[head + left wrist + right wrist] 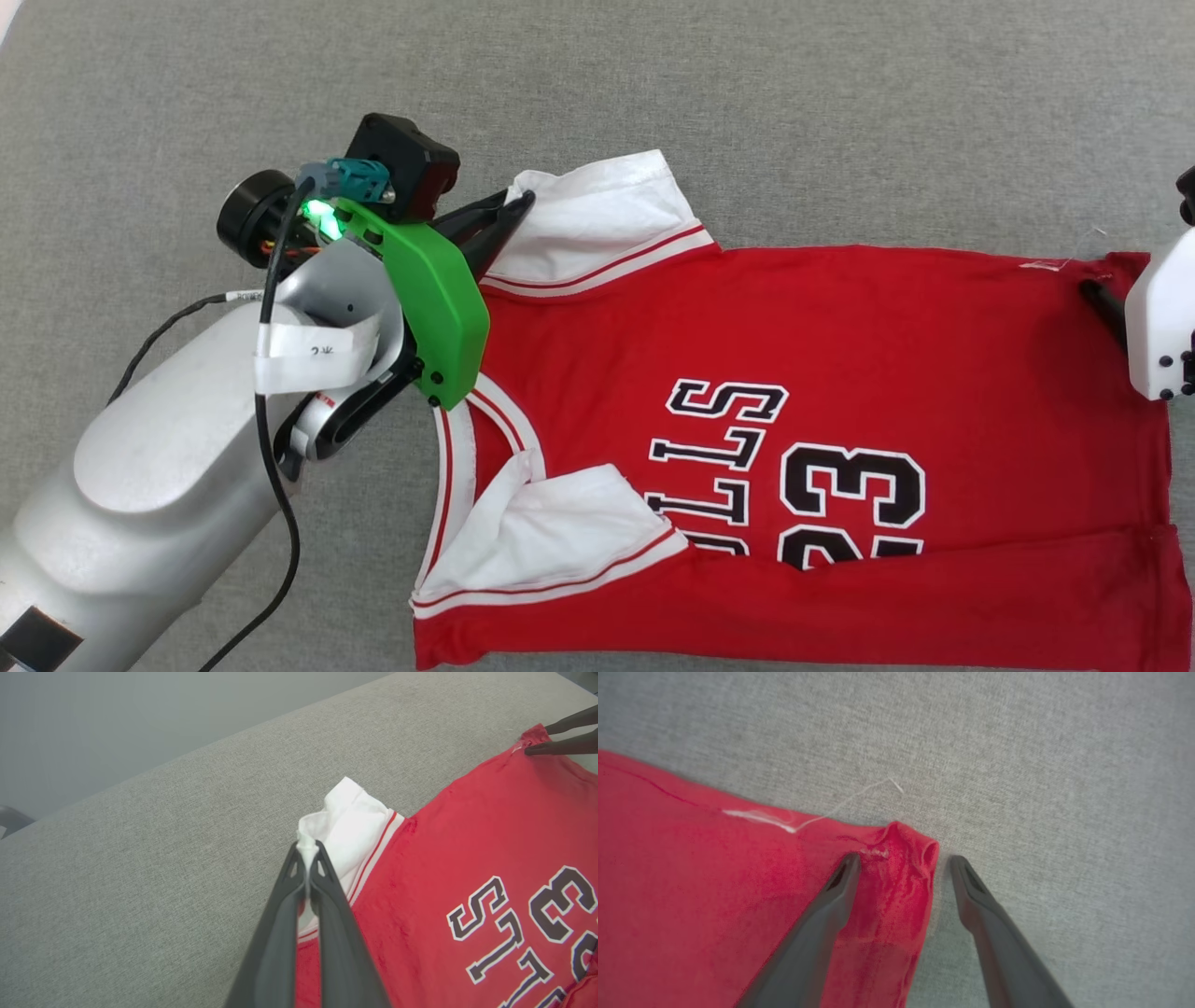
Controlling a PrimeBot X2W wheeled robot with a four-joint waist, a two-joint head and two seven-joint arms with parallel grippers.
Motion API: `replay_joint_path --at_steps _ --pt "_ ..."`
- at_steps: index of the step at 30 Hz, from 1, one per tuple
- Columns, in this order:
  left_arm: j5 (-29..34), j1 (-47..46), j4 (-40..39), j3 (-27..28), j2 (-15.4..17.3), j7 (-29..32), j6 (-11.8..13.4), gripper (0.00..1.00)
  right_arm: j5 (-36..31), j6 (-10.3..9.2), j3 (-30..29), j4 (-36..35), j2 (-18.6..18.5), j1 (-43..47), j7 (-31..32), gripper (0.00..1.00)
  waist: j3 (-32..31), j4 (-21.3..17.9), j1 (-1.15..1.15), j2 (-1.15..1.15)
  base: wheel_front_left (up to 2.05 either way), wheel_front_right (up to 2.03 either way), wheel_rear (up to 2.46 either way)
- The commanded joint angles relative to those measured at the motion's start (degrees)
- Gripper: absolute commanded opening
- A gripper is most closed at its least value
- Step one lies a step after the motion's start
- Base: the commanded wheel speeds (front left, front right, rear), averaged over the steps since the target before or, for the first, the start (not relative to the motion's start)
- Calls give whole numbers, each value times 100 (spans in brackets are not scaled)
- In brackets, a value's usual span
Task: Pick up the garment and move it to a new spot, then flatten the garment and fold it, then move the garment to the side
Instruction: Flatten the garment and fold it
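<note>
The garment (pixel 840 355), a red jersey with black lettering and white sleeves, lies spread flat with the grey cushion (pixel 747 93) under it, its near side folded up over part of the lettering. The left gripper (pixel 308 851) is at the garment's far white sleeve (pixel 345 826), its fingers pressed together on a pinch of that cloth. The right gripper (pixel 901 863) is at the garment's far hem corner (pixel 915 849) with its fingers spread apart, one over the red cloth and one just off the garment's edge
</note>
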Motion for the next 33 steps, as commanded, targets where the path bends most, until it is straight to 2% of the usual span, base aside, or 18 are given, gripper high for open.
replay_joint_path --at_steps 1,2,3,4,8,17,24,33 --pt "68 97 -49 -29 24 8 46 0 1 -5 109 139 19 -66 1 100 39 64 0 0 0 0 0" --pt "73 107 -64 -40 17 8 54 0 31 -5 159 201 23 -74 2 71 32 73 0 0 0 0 0" --pt "76 119 -77 -52 12 9 64 0 63 -5 212 263 26 -87 -21 27 25 77 0 0 0 0 0" --pt "76 127 -85 -58 10 10 71 0 81 -5 255 310 22 -101 -49 0 21 79 0 0 0 0 0" --pt "57 186 -54 -80 2 -15 82 0 155 -5 371 503 -30 -134 -259 0 -78 82 0 0 0 0 0" --pt "-267 637 111 124 28 -354 256 0 474 -5 160 584 22 66 -1196 0 -688 56 0 0 0 0 0" --pt "-450 1183 -78 114 249 -435 385 0 883 -5 30 235 -11 819 -1617 0 -1238 57 0 0 0 0 0" --pt "-654 2039 -916 -9 634 -384 720 0 1191 -5 -196 -555 -146 2155 -1891 0 -1617 128 0 0 0 0 0"
